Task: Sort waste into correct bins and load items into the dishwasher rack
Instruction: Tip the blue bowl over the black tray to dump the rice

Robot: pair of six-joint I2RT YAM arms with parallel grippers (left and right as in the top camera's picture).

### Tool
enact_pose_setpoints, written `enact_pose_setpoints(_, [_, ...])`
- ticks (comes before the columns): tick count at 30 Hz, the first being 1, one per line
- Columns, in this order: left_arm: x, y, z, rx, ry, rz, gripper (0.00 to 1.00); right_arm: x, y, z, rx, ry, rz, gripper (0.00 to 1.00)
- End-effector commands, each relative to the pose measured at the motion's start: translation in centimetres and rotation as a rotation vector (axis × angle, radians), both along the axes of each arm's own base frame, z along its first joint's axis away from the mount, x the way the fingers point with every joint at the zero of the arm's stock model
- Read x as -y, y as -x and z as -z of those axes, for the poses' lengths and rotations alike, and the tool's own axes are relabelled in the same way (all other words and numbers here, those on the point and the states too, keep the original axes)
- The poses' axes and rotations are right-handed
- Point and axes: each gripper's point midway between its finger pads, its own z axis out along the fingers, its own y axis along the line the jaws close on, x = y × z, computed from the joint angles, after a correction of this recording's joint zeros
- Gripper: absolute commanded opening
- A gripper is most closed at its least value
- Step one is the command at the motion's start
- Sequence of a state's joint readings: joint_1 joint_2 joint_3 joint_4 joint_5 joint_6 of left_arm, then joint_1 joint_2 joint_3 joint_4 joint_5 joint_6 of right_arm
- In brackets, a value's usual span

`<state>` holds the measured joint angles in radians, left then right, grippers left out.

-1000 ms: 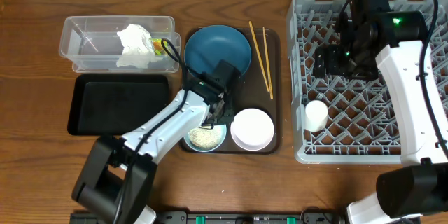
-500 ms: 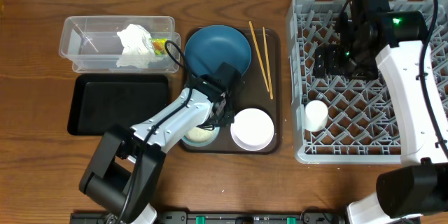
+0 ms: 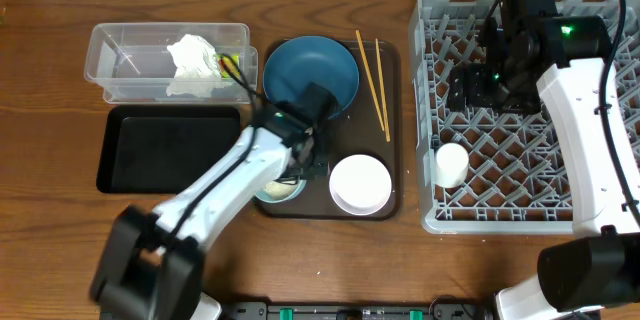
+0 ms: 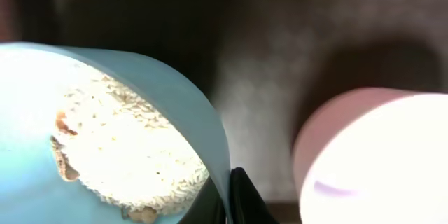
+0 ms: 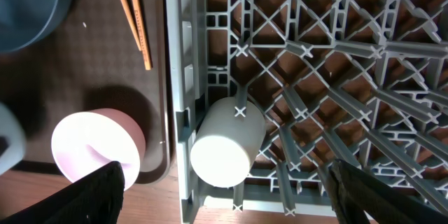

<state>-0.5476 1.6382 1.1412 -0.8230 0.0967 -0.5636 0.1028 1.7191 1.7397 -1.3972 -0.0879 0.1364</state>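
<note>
My left gripper (image 3: 306,164) is shut on the right rim of the light blue bowl (image 3: 270,196), over the brown serving tray's front left. In the left wrist view the fingers (image 4: 229,197) pinch the bowl wall (image 4: 175,98), and whitish rice scraps (image 4: 133,147) lie inside. The white-pinkish bowl (image 3: 361,183) sits right beside it. The dark blue plate (image 3: 310,72) and chopsticks (image 3: 375,80) lie behind. My right gripper (image 5: 224,196) is open and empty above the grey dishwasher rack (image 3: 530,210), where the white cup (image 3: 451,165) stands upside down.
The clear tub (image 3: 130,55) at the back left holds a crumpled tissue (image 3: 193,65) and a yellow-green wrapper (image 3: 228,63). The shallow black tray (image 3: 170,148) lies in front of it. The brown serving tray (image 3: 392,130) sits between the bins and the rack.
My left arm has swung and the light blue bowl has shifted slightly to the left in its grip. The right arm has not moved.
</note>
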Motion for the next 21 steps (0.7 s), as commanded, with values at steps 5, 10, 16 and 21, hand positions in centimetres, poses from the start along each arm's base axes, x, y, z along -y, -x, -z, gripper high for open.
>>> enact_pose_setpoints(5, [-3.2, -1.7, -8.0, 0.181, 0.127, -0.032, 0.07, -0.5, -0.3, -0.6, 0.028, 0.008, -0.026, 0.91])
enact_pose_setpoints(10, [-6.8, -2.7, -9.5, 0.198, 0.224, -0.070, 0.06, -0.5, -0.5, -0.7, 0.039, 0.007, -0.026, 0.91])
enact_pose_setpoints(16, [-11.7, -3.9, -9.5, 0.191, 0.364, -0.138, 0.06, -0.5, -0.5, -0.6, 0.038, 0.007, -0.026, 0.91])
enact_pose_setpoints(21, [-14.9, -5.2, -9.5, 0.223, 0.560, -0.166, 0.06, -0.5, -0.6, -0.7, 0.040, 0.007, -0.026, 0.91])
